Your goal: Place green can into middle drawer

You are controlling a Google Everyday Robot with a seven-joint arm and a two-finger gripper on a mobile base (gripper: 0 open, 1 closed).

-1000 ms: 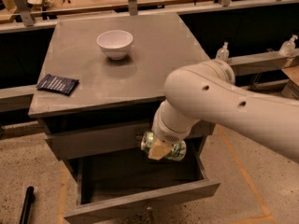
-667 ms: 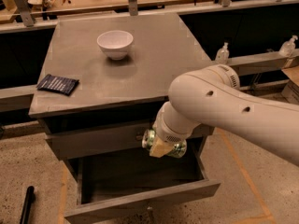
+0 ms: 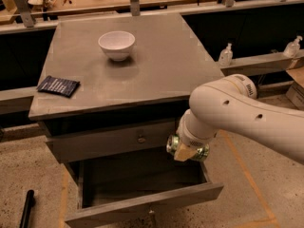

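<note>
The green can (image 3: 199,152) lies sideways in my gripper (image 3: 186,152), shiny green with a silver end toward the left. My gripper is shut on it and holds it above the right end of the open middle drawer (image 3: 142,201), just in front of the upper drawer with the small round knob (image 3: 141,139). The drawer's dark inside shows under the can. My white arm (image 3: 237,110) reaches in from the right.
A white bowl (image 3: 116,44) and a dark blue packet (image 3: 58,85) lie on the grey cabinet top (image 3: 156,65). A black rod (image 3: 26,208) lies on the floor at left. Bottles (image 3: 225,56) stand on a ledge at right.
My arm and the can have shifted slightly right and a little lower over the drawer's right end. The drawer, bowl and packet have not moved.
</note>
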